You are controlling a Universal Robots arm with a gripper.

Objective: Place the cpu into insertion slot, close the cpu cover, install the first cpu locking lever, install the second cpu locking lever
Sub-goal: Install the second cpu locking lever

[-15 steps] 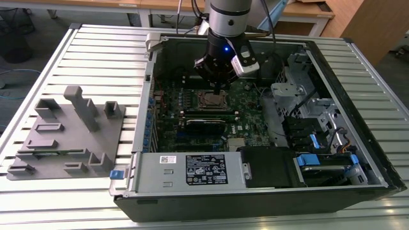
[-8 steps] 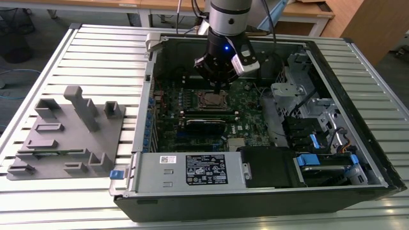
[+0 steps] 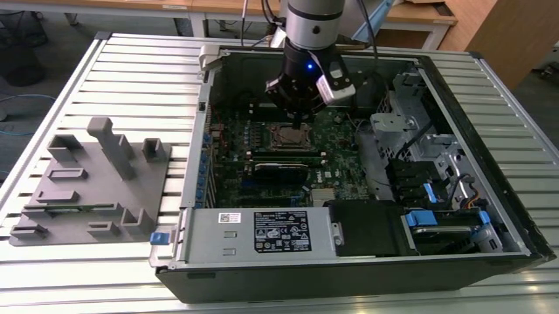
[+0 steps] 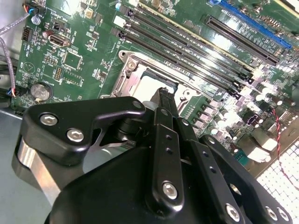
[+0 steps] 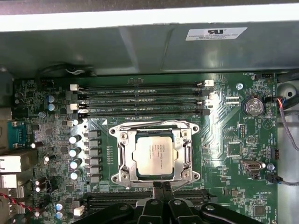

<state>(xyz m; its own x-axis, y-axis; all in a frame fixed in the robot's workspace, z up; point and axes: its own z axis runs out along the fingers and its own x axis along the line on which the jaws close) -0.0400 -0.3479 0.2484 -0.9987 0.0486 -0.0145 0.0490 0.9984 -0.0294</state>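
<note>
The arm reaches down into an open computer case lying on a slatted worktop. Its gripper hangs just above the green circuit board, at the edge of the insertion slot. The jaws are clenched together with nothing between them. The cpu lies flat inside the slot, pale metal top up, and the cpu cover is down around it, its square window framing the chip. In the second wrist view the gripper's tip overlaps the socket's corner. A grey fixture block sits on the worktop toward the exterior view's left, well apart from the case.
</note>
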